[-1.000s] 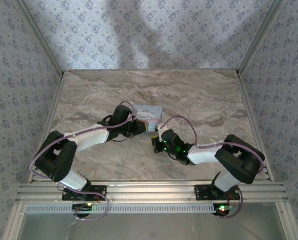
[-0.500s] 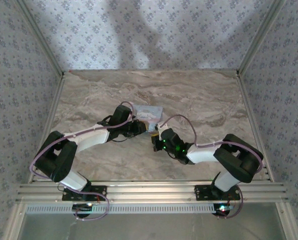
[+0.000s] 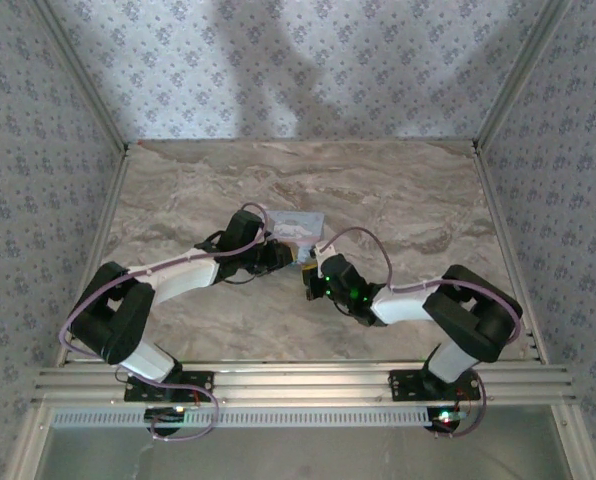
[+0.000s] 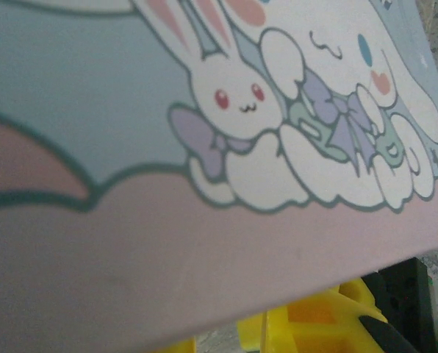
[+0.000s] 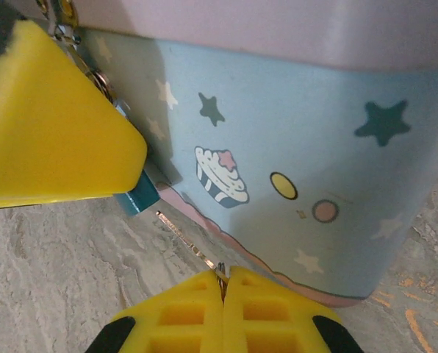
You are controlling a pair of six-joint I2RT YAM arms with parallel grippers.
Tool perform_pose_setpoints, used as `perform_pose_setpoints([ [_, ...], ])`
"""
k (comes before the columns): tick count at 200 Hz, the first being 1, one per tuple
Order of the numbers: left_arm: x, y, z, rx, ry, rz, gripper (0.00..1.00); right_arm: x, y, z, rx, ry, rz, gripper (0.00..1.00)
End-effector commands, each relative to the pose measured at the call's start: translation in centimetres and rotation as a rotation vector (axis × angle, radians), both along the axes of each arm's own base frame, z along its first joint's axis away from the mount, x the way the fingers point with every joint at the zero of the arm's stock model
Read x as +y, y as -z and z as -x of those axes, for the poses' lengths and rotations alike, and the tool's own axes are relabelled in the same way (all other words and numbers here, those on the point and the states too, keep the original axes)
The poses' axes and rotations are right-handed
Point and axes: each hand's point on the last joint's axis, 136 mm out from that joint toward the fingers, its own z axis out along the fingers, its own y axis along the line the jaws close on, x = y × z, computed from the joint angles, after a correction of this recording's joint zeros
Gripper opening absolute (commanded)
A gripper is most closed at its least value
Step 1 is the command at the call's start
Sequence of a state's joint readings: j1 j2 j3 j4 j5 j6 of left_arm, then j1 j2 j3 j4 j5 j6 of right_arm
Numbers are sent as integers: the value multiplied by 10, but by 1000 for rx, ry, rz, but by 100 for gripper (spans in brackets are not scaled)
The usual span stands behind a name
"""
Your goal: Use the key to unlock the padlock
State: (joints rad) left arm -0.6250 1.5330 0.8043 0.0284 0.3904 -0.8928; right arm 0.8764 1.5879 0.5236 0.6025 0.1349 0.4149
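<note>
step: key insertion, not done. The key tip sits just short of the padlock's lower end, with a sliver of gap in the right wrist view.
right jaws: together, clamped on the head of the key (image 5: 186, 239). The thin shaft sticks out up-left from the right gripper (image 5: 223, 283).
left jaws: one yellow pad (image 5: 57, 125) of the left gripper (image 3: 281, 256) lies over the padlock (image 5: 137, 198). The other pad is hidden, so I read this as a narrow clamp on the padlock.
padlock location: a teal corner pokes out under that pad. It sits low against the side wall of the tin (image 5: 292, 147), just above the table (image 5: 50, 287).
chain: small metal links (image 5: 94, 73) run up behind the pad. Where they attach is unclear.
keyhole: not visible. It is likely on the end facing the key, but you cannot confirm that.
align: get the shaft in line with the padlock's long axis before you push. Right now it comes in at a slant.
push: make it short and slow, straight along the shaft. Stop if the shaft bows.
risk 1: the key is thin and pinched at one end only, so a tip that catches the body edge will probably swivel it in the pads.
risk 2: the padlock may twist in the left grip, so hold the left arm rigid.
risk 3: the tin wall is right beside the tip. Keep off it, or the tip may skid.
turn: only once the key is seated, roll your wrist about the shaft without sweeping sideways.
progress: roughly midway. The shackle is not visible.
</note>
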Motion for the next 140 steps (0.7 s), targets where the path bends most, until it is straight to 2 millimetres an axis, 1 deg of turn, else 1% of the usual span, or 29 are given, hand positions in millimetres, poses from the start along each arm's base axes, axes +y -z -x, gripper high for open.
perform_pose_setpoints([
  [1,-15,-21,-5,-47,27,65,13,7,-8,-9,-16,10,-29,0],
  [56,-14,-19,-3,-44,25,64,13,10,-9,-8,-18,-5,-41,0],
  [140,-15,-20,-1,-37,28,69,13,6,-12,-9,-43,10,-69,0],
])
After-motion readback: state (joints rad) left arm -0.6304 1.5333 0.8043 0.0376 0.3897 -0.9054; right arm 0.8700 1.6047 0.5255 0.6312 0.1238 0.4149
